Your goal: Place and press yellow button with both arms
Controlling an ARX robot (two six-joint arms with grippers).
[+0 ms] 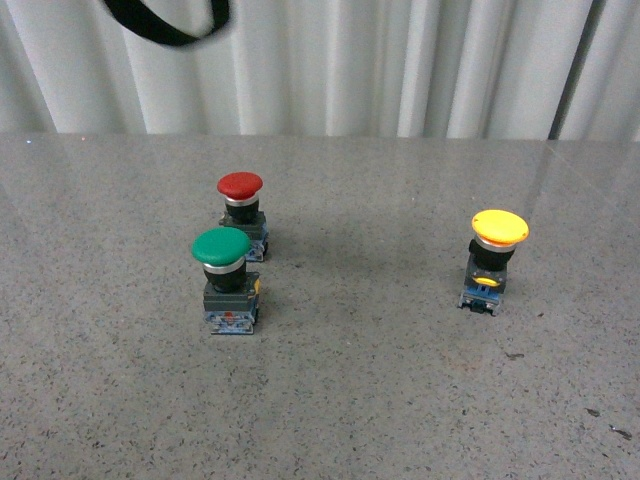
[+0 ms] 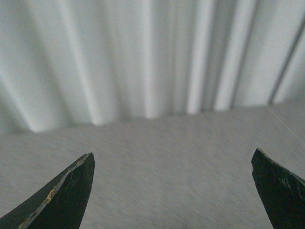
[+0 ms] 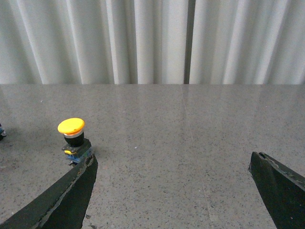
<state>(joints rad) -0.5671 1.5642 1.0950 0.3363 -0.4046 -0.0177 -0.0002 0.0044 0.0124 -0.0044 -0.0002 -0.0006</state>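
At right of table (image 1: 380, 400): yellow button (image 1: 490, 262) upright, cap up.

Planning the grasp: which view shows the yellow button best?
Front view: the yellow button stands whole, cap to base. Right wrist view shows it about as large, base partly behind the right gripper. Left wrist view lacks it.

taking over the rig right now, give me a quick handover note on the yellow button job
Left tool: open, empty, only bare table ahead of it.
Right tool: open, empty; the yellow button shows in its camera, not between the fingers.
Yellow button: upright on the right side of the table, apart from the green button and red button on the left.
Done: nothing visible; neither tool touches it.
Left: grasp it, place it, press its cap.
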